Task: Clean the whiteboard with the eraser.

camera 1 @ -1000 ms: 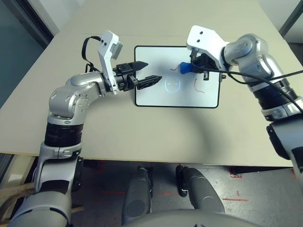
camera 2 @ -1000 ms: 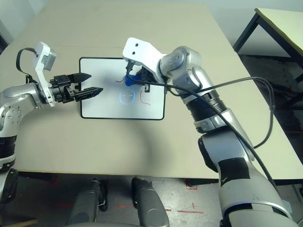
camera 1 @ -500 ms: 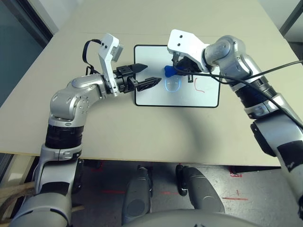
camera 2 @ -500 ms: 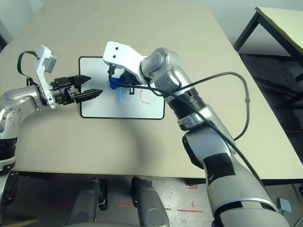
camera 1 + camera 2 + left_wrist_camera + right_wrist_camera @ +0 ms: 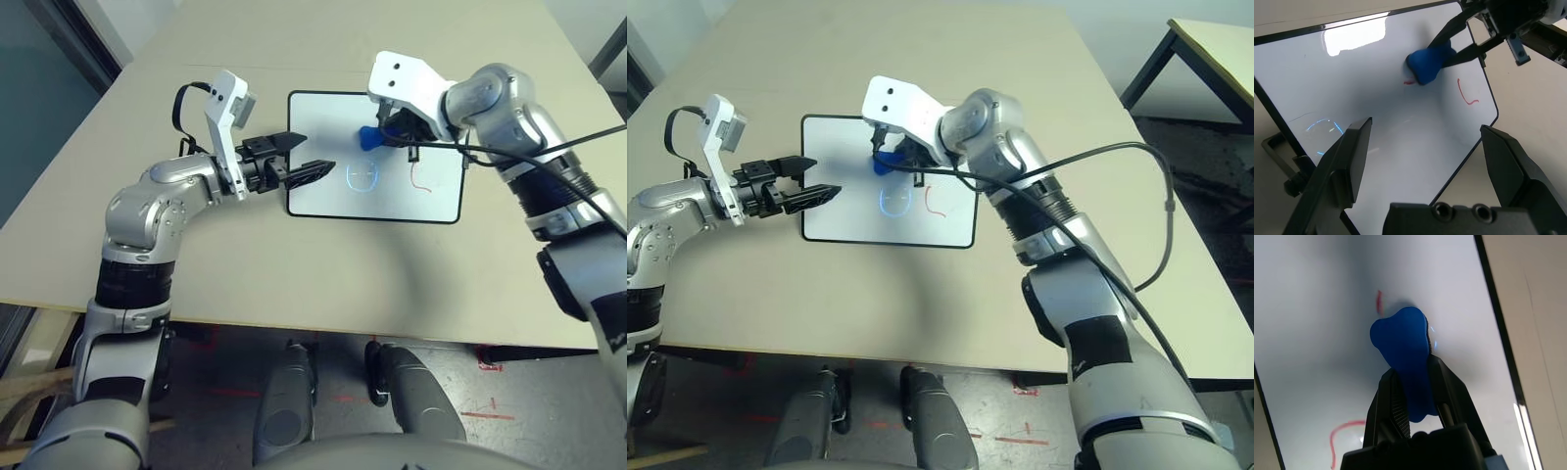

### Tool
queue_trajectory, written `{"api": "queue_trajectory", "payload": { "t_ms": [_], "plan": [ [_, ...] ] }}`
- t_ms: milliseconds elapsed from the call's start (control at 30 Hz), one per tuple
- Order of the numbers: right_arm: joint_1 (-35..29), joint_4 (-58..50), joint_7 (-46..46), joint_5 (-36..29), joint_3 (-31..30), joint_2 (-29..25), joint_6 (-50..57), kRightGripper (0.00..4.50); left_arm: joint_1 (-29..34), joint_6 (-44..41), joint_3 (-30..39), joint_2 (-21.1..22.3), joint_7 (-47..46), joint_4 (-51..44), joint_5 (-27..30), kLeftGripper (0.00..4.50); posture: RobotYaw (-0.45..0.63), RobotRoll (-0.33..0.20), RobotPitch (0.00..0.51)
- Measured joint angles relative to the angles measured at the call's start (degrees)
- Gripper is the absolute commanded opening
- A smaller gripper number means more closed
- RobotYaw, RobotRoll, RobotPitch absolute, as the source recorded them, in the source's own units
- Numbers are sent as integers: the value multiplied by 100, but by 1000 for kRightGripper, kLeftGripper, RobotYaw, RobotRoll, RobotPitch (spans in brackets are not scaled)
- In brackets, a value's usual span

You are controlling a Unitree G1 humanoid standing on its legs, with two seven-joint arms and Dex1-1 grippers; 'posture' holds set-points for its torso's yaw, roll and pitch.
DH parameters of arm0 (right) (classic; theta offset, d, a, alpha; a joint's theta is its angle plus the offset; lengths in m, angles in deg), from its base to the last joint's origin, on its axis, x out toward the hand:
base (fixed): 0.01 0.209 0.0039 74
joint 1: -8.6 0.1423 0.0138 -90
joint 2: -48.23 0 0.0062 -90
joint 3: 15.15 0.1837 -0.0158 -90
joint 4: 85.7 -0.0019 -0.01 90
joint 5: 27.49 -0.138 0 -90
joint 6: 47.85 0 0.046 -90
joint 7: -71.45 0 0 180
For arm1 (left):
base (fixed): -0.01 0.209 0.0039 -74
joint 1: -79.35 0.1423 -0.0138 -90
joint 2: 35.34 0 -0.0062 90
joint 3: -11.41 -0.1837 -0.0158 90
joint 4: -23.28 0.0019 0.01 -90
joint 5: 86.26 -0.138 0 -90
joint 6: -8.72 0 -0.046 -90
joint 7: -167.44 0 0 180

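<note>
Whiteboard (image 5: pixel 392 186), eraser (image 5: pixel 369 138) shifted back right

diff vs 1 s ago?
The right gripper, shut on the eraser, swept left across the whiteboard, then came back right; it's now over the far half. The small red mark there looks shorter. The red squiggle remains. The left gripper stayed open at the left edge.

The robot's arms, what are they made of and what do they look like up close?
Both arms are silver metal tubes with black bands at the joints. Each ends in a white wrist housing and a gripper of two tapered black fingers: the left gripper, the right gripper. Black cables loop off both arms.
</note>
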Motion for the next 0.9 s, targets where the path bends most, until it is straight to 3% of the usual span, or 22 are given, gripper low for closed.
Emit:
{"api": "queue_trajectory", "payload": {
  "t_ms": [400,900],
  "plan": [
    [-231,-376,-81,0,38,-216,142,778,-102,22,-55,-28,10,49,-4,4500,-19,0,205],
    [44,119,58,113,-62,854,146,777,-71,19,-60,-43,-47,-7,0,4500,-12,0,206]
  ]
}}
